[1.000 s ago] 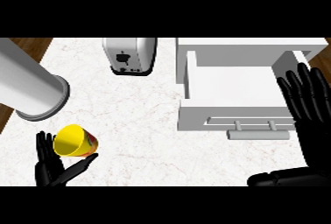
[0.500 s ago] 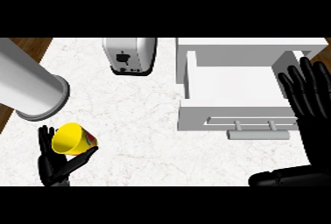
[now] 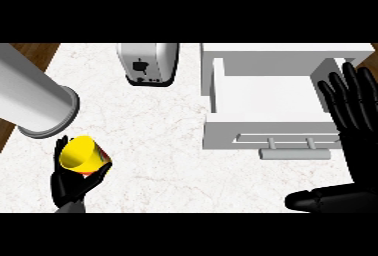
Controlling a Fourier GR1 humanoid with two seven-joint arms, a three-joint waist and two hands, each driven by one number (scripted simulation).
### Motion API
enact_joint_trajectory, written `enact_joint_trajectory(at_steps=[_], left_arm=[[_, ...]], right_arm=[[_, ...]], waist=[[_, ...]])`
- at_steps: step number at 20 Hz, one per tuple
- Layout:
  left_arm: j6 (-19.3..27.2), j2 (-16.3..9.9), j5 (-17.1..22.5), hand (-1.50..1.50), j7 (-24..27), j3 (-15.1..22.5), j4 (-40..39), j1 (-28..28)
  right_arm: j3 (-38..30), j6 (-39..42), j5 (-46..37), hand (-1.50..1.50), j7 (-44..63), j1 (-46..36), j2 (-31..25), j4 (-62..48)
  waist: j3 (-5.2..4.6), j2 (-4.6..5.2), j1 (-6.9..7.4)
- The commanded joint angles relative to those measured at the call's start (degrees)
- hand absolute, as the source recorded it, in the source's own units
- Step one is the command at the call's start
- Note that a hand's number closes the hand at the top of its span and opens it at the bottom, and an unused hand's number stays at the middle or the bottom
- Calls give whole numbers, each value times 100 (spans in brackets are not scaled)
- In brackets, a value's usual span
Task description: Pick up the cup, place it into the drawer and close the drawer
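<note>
1. Two black hands are seen: the left hand (image 3: 72,182) and the right hand (image 3: 353,102).
2. Each hand is built of slender, segmented fingers and a thumb, with a glossy black finish.
3. A rounded black thumb is shown below the right hand's fingers.

On the desk (image 3: 162,145), the toaster (image 3: 148,62) stands at the back, the open drawer (image 3: 266,107) to its right. The cup (image 3: 83,153) sits front left in the left robot hand (image 3: 74,182); the right robot hand (image 3: 353,102) is over the drawer's right side.
</note>
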State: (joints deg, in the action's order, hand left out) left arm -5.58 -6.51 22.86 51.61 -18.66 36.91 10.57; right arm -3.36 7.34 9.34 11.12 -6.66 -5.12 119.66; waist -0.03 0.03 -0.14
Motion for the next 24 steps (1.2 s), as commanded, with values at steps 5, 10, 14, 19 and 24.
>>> enact_joint_trajectory(at_steps=[5, 10, 14, 19, 24], left_arm=[[-685, -180, 16, 150, 727, -7, -786, 472], [-43, -105, -69, 150, 885, 56, 89, -44], [-314, 17, -533, 150, 756, 580, -116, 564], [-640, -66, -711, 150, 762, 817, -166, 666], [-1028, -181, -544, 150, 458, 917, 521, 662]], right_arm=[[122, -37, -196, -150, -294, 85, 147, -209], [-192, 19, 92, -150, 33, 69, -64, 23], [53, 90, -129, -150, -379, 241, 84, -123], [-52, 75, -13, -150, -70, 84, -33, -49], [-105, -92, 37, -150, 219, 15, -26, 253]], waist=[[-1, 5, -11], [6, -13, 36], [4, -5, 0], [2, -3, -3], [4, -20, 30]])
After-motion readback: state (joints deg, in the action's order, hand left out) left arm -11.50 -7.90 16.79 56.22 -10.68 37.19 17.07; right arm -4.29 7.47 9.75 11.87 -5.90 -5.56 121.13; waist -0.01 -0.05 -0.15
